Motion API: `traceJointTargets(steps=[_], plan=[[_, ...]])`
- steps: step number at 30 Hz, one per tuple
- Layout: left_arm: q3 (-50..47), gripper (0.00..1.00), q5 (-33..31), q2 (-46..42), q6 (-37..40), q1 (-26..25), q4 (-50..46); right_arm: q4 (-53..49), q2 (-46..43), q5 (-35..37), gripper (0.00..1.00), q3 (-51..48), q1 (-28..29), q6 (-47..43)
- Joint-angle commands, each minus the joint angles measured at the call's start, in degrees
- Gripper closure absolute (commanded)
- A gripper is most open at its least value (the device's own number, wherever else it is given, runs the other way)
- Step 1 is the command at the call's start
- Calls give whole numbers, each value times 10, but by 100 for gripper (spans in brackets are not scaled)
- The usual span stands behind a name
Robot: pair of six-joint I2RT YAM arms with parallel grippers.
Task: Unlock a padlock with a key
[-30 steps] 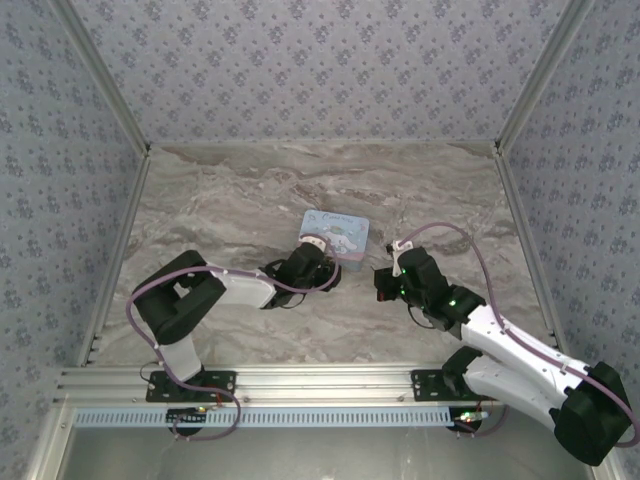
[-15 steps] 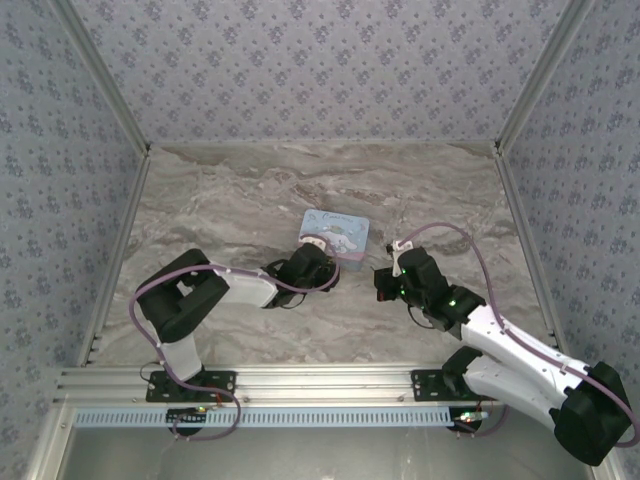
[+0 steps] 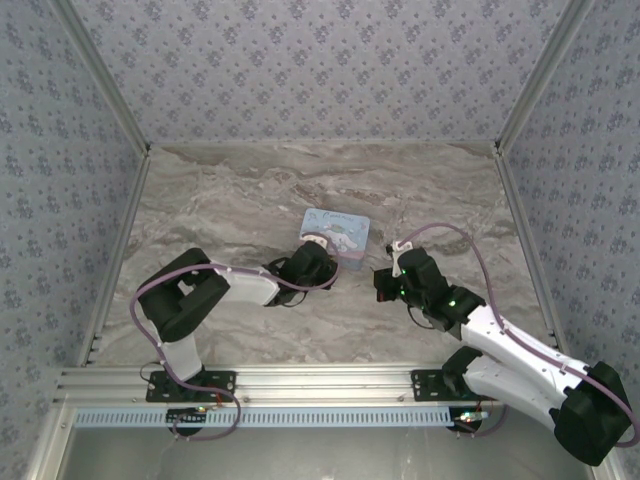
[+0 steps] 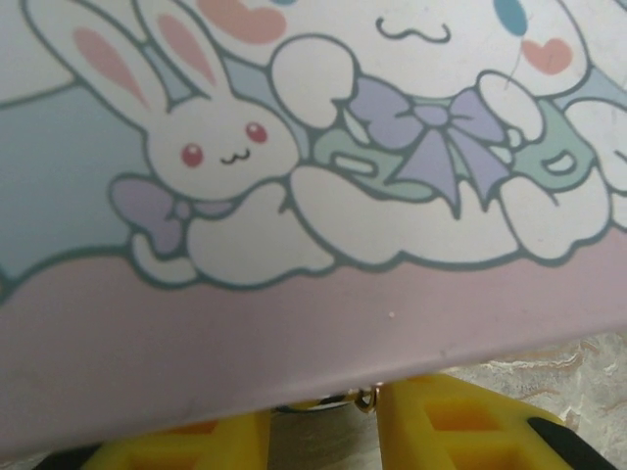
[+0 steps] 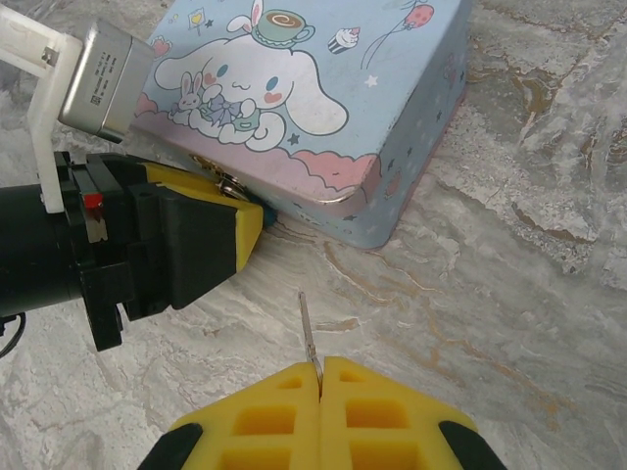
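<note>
At centre of the overhead view, the tin (image 3: 338,232) lies on the marble table (image 3: 220,200). The left gripper (image 3: 320,262) is at the tin's near edge and the right gripper (image 3: 383,283) is near.

Left wrist view: yellow fingers (image 4: 446,426) stand apart at the lower edge, and whether they grip anything cannot be told.

Right wrist view: fingers together, clamped on the key (image 5: 307,328). The padlock (image 5: 263,211) sits at the tin's lower-left edge.

My yellow fingers (image 5: 274,416) are matt plastic, the key (image 5: 308,328) thin dull metal. The printed tin (image 5: 392,117) looks smooth, the bench (image 5: 509,323) marble-veined.
</note>
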Motion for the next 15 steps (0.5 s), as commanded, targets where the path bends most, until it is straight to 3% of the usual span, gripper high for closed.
traceJointTargets(steps=[1,15], plan=[[14,70,-7,-9,3,-5,-10,4,-3,-5,100,-8,2,-7],[33,74,72,-85,-119,-5,-73,63,-46,-54,100,-72,14,-43]])
